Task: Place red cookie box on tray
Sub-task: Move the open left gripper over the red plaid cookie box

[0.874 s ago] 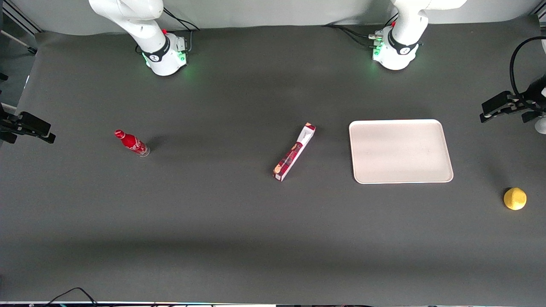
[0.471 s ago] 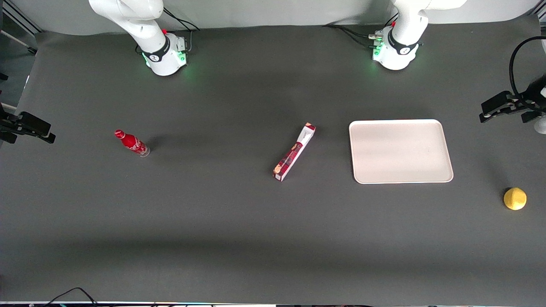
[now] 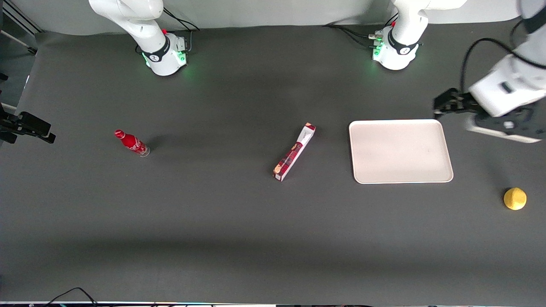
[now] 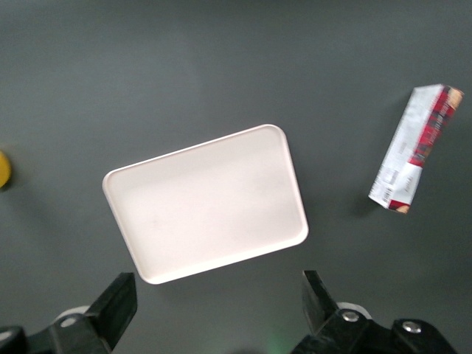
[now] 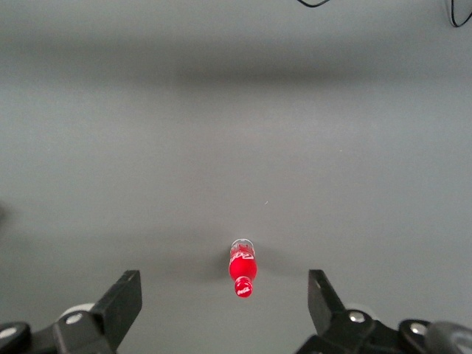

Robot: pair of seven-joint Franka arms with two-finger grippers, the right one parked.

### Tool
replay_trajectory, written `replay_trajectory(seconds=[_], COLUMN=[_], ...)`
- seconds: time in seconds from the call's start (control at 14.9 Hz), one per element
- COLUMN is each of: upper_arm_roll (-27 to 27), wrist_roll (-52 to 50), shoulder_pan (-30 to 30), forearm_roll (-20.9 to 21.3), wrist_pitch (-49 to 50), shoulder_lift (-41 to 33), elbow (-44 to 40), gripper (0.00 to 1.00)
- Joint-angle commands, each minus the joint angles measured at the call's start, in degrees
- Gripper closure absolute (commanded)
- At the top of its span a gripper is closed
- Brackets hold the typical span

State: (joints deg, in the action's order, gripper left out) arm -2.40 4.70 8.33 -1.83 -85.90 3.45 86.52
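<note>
- near the middle of the worktop (image 3: pixel 239 238), the red cookie box (image 3: pixel 294 152) lies flat on the dark surface, set at a slant, its white label end the end farther from the front camera.
- the tray (image 3: pixel 445 170) sits just toward the working arm's end from the box, apart from it with a strip of bare worktop between them; nothing rests on the tray.
- our pincer (image 3: pixel 443 104) hangs in the air above the worktop near the tray's corner that is farthest from the front camera and toward the working arm's end. its fingers (image 4: pixel 118 302) are spread wide with nothing between them, and in the wrist view the tray fills the gap below them while the box (image 4: pixel 417 147) shows off to the side.
- we judge that we are in the approach step: the box is not yet touched and the whole carry is not yet done.
- the next move calls for crossing over the tray to a spot above the box, then turning the wrist so the fingers straddle its narrow width rather than its length.
- we would aim for the middle of the box so that it does not tip when lifted.
- a small red bottle (image 3: pixel 131 143) stands toward the parked arm's end and a yellow ball-like thing (image 3: pixel 515 198) lies near the working arm's end; neither is ours to handle.
</note>
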Motion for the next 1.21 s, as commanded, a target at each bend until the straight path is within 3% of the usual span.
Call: replay_trajectory(seconds=[0.0, 0.27, 0.67, 0.87, 1.14], upper_arm_roll=[-8.3, -14.0, -14.5, -14.7, -17.7], wrist_roll=[0.6, 0.2, -1.6, -8.9, -13.8], shoulder_pan=[0.6, 3.1, 10.4, 14.6, 15.0], forearm_roll=[-0.1, 0.7, 2.7, 3.6, 4.6], wrist_pitch=[-1.7, -7.9, -15.2, -21.6, -31.8], shoulder_lift=[3.8, 10.2, 20.6, 23.1, 24.1], elbow=[-1.0, -0.9, -0.3, 3.1, 10.0], gripper=[0.00, 0.00, 0.00, 0.00, 0.00])
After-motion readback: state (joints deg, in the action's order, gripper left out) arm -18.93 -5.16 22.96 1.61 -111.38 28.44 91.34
